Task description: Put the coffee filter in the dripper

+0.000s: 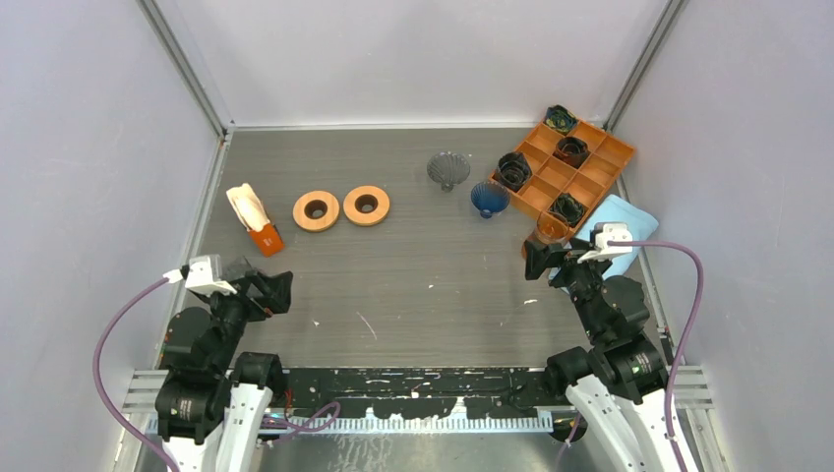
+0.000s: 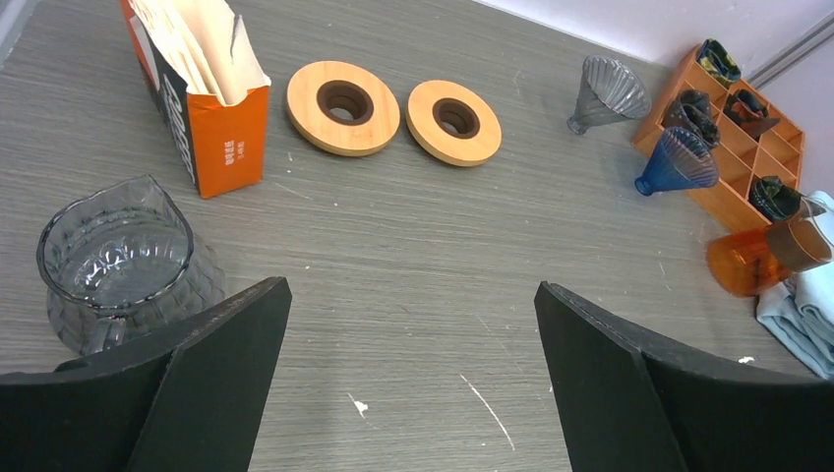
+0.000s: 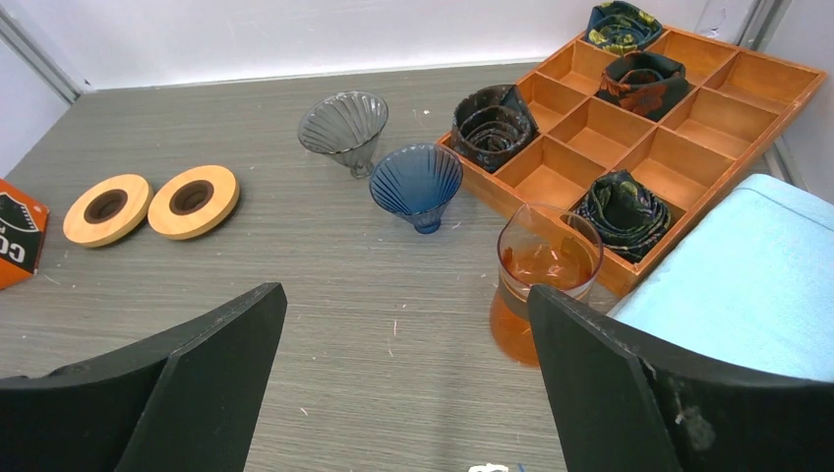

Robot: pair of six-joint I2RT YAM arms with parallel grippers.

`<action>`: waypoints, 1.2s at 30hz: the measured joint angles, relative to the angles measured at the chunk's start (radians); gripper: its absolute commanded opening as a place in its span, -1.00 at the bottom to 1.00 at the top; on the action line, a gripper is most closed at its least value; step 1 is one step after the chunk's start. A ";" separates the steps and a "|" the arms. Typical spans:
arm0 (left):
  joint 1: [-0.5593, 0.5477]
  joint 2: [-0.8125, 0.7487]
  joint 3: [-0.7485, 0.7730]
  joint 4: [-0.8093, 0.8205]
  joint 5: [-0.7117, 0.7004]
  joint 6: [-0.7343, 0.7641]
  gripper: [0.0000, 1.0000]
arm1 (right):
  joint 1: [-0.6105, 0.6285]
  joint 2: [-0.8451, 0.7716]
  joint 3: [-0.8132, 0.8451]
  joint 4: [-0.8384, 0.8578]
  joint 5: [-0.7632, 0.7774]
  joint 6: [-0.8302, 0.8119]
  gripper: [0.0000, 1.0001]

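Cream filters (image 1: 246, 205) poked from an orange box (image 1: 268, 239) at left; grey dripper (image 1: 448, 169) and blue dripper (image 1: 489, 199) stood mouth-up, upper centre.

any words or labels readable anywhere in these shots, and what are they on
"CO": pale letters on the dark panel of the orange filter box, cut off by the frame edge in the right wrist view.
Print on the same box's black side, left wrist view: too blurred to read.
Top view: the box is too small to show any print.
Nothing else in view bears readable text.
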State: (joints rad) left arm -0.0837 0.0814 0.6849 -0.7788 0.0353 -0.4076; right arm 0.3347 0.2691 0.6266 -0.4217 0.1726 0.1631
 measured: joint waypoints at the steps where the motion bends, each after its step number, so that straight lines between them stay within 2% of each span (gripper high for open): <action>1: 0.000 0.002 0.000 0.000 0.002 0.000 0.98 | 0.000 0.001 0.000 -0.001 0.000 0.000 1.00; 15: 0.000 0.030 0.000 0.000 0.022 0.004 0.98 | 0.000 0.002 0.000 -0.001 0.000 0.000 1.00; 23: 0.000 0.130 0.018 -0.002 0.020 -0.005 0.98 | 0.000 0.002 0.000 -0.001 -0.005 0.000 1.00; 32: 0.001 0.291 0.076 -0.008 -0.106 -0.061 1.00 | 0.000 -0.001 0.000 0.000 -0.012 -0.001 1.00; 36: 0.001 0.410 0.078 -0.010 -0.179 -0.087 0.90 | 0.000 -0.014 0.000 0.001 -0.015 -0.004 1.00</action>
State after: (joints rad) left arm -0.0826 0.4915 0.7628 -0.7891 -0.1432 -0.4950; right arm 0.3347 0.2554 0.6262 -0.4206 0.1577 0.1593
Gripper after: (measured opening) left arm 0.984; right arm 0.999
